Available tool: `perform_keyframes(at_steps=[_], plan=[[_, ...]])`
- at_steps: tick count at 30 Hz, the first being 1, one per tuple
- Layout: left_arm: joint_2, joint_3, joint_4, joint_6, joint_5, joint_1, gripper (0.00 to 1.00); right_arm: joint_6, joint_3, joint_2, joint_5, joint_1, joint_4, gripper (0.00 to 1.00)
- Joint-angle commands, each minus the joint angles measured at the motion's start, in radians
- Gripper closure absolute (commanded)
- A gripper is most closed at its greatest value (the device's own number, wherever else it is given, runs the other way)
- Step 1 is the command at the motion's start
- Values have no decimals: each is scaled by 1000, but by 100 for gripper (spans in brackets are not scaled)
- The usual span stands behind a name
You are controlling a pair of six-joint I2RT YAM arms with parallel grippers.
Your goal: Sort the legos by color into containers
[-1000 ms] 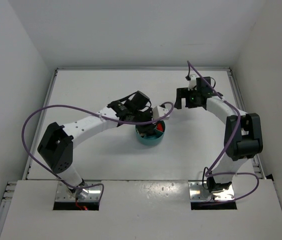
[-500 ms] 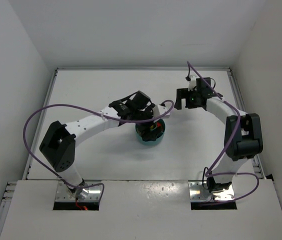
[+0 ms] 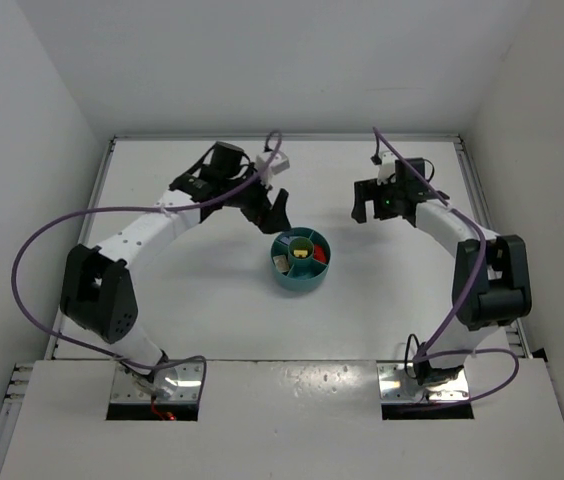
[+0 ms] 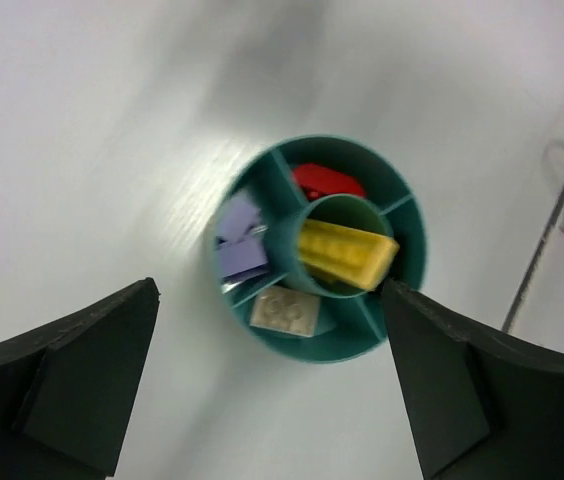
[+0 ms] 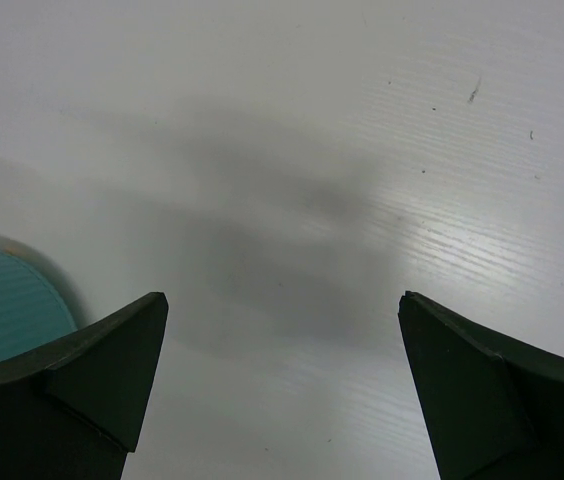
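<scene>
The teal dish (image 3: pixel 293 281) sat on the white table (image 3: pixel 192 300) a little right of the middle of the overhead frame. In the left wrist view, somewhat smeared, its central cup (image 4: pixel 347 213) held the yellow lego (image 4: pixel 347 255), the one long brick. This lay across the cup with its long axis running left to right and dipping slightly toward the right, its right end at the cup's rim and a row of studs along its top. The red lego (image 4: pixel 327 182) lay in the wedge at the top of the dish. The lavender lego (image 4: pixel 242 240) was in the wedge at the left, and the tan lego (image 4: pixel 286 311) lay studs up in the wedge at the lower left. The left gripper (image 3: pixel 274 212) hung just up and left of the dish, not touching it, its fingers (image 4: pixel 72 390) spread wide with only dish and table between them. Its arm rose from the base at the lower left, bent at an elbow near the left edge, then reached up and right, with the wrist tipped down toward the dish. The right gripper (image 3: pixel 365 200) stood up and right of the dish, farther off, fingers (image 5: pixel 492 400) likewise parted over bare table. That arm climbed the right side and bent back leftward. A purple cable (image 3: pixel 37 250) looped beside the left arm.
</scene>
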Motion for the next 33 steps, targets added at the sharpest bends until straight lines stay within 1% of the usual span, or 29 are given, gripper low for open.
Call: perform_keyframes(at_steps=[1,3,4,7,10,12,14,18,24,29,32,33], plan=[[-45,-51,80,-149,34,127,0,-36,-24,-51,17,-6,34,1],[-45,-65,94,-177,34,189,0,-48,-35,-63,27,-15,34,1],[-54,-78,108,-200,34,245,0,-48,-47,-63,27,-15,34,1],[-67,-104,135,-221,-30,329,0,-68,-67,-84,36,-24,34,1],[-78,-114,146,-221,-90,370,0,-68,-78,-85,36,-44,34,1],[-78,-123,146,-189,-117,404,0,-77,-87,-85,45,-53,34,1],[-78,-123,137,-174,-156,415,0,-88,-87,-85,45,-53,43,1],[-78,-153,128,-149,-165,442,0,-97,-87,-85,54,-73,43,1],[-36,-198,128,-137,-199,484,0,-126,-106,-66,63,-96,43,1],[-27,-236,171,-116,-223,521,0,-192,-95,-54,85,-127,1,1],[-18,-246,171,-91,-223,533,0,-220,-63,-42,85,-136,-47,1],[-18,-246,171,-82,-223,544,0,-232,-48,-28,85,-147,-96,1]])
